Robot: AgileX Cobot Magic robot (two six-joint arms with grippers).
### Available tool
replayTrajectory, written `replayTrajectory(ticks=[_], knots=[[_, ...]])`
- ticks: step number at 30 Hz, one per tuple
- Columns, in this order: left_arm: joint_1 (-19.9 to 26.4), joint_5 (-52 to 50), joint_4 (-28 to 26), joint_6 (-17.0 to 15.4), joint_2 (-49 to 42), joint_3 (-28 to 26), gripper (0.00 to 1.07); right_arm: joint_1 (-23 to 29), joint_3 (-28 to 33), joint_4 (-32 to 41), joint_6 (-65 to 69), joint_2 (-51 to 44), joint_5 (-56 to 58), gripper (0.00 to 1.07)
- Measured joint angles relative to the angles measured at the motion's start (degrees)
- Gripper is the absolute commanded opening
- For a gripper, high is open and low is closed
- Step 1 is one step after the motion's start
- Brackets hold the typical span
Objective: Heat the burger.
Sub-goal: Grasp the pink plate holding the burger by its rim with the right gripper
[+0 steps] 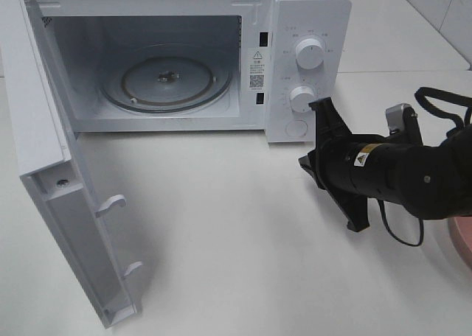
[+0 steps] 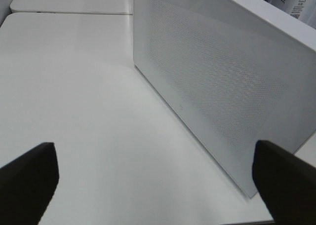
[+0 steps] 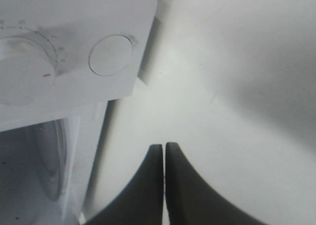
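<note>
The burger is out of view in every frame. A white microwave (image 1: 310, 12) stands at the back with its door (image 1: 44, 130) swung wide open to the left, and the glass turntable (image 1: 166, 82) inside is bare. My right gripper (image 1: 304, 163) hovers just in front of the control panel's lower right corner, shut with nothing in it; the right wrist view shows its fingertips (image 3: 164, 146) pressed together near the round door button (image 3: 111, 55). My left gripper (image 2: 155, 185) is open and empty, facing the door's perforated outer face (image 2: 212, 77). It does not show in the exterior high view.
Two knobs (image 1: 308, 54) (image 1: 302, 98) sit on the microwave's panel. The edge of a pink plate (image 1: 461, 240) peeks in at the right border, under the right arm. The open door stretches toward the front left of the white table (image 1: 236, 262).
</note>
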Motion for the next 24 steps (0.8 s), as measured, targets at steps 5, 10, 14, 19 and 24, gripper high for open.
replayTrajectory(ticks=[5, 10, 14, 19, 24], knots=[[0.0, 0.0, 0.0, 0.0, 0.0, 0.0, 1.00, 0.0, 0.3, -0.4, -8.2, -3.3, 7.3, 0.00], [0.0, 0.0, 0.0, 0.0, 0.0, 0.0, 1.00, 0.0, 0.4, -0.4, -19.1, -7.3, 13.8, 0.00], [0.0, 0.0, 0.0, 0.0, 0.0, 0.0, 1.00, 0.0, 0.4, -0.4, -25.2, -9.6, 17.5, 0.01], [0.0, 0.0, 0.0, 0.0, 0.0, 0.0, 1.00, 0.0, 0.5, -0.4, -39.4, -13.8, 27.6, 0.02], [0.0, 0.0, 0.0, 0.0, 0.0, 0.0, 1.00, 0.0, 0.5, -0.4, -48.6, -15.0, 34.7, 0.03]])
